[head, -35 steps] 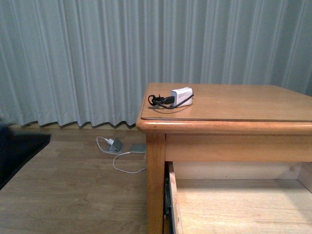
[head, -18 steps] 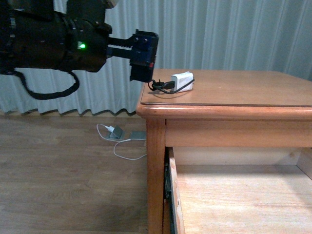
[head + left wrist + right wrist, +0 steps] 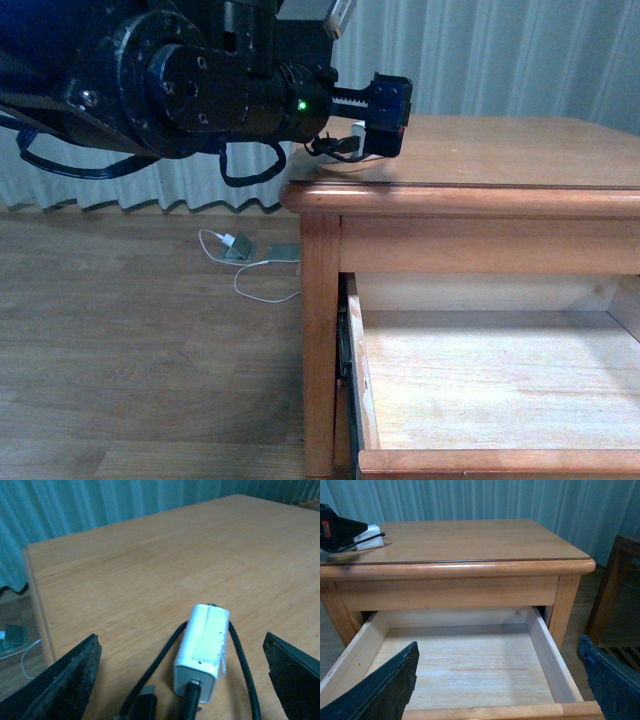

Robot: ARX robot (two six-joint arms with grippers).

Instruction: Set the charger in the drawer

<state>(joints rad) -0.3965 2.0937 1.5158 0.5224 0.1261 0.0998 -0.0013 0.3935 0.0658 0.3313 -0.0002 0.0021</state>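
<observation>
The charger (image 3: 202, 650), a small white block with a black cable (image 3: 245, 670) looped round it, lies near the left corner of the wooden table top (image 3: 500, 150). My left gripper (image 3: 181, 645) is open, with one finger on each side of the charger and not touching it. In the front view the left gripper (image 3: 388, 125) hides most of the charger (image 3: 357, 128). The drawer (image 3: 358, 385) is pulled out below the top, and its light wood floor is bare. My right gripper (image 3: 498, 647) hangs open over the drawer (image 3: 545, 650). The right wrist view also shows the charger (image 3: 372, 536) beside the left gripper (image 3: 335, 530).
A white plug with a white cable (image 3: 240, 272) and grey flat devices lies on the wood floor left of the table leg (image 3: 320, 330). A grey curtain (image 3: 500, 50) hangs behind. A dark wooden piece of furniture (image 3: 615, 590) stands close to the table's right side.
My left arm has swung in from the left and advanced over the table corner until its open fingers flank the charger. The front view now shows more of the drawer.
</observation>
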